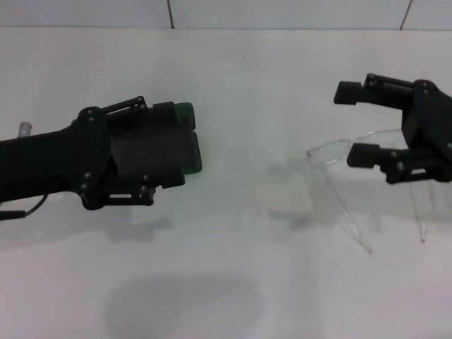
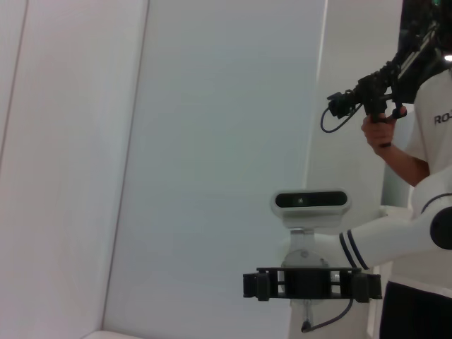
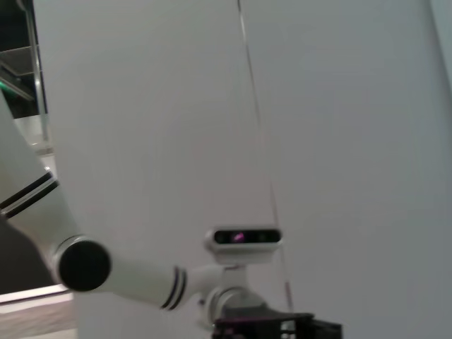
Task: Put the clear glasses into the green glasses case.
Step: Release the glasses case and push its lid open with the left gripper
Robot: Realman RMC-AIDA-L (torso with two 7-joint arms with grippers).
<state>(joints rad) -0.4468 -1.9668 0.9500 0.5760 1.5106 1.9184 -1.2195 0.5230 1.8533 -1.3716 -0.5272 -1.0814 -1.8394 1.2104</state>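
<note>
Left gripper [image 1: 180, 145] is reaching in level, open and empty above the smooth, round-cornered green case [image 1: 159, 152] on the table [image 1: 247, 85], while right gripper [image 1: 353, 123] is hovering wide open, empty, over the thin clear glasses [image 1: 339, 152] lying at right.

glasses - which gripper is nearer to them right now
Right. The right gripper sits right over the glasses, fingers open at the frame. The left gripper is across the table, open above the case.
</note>
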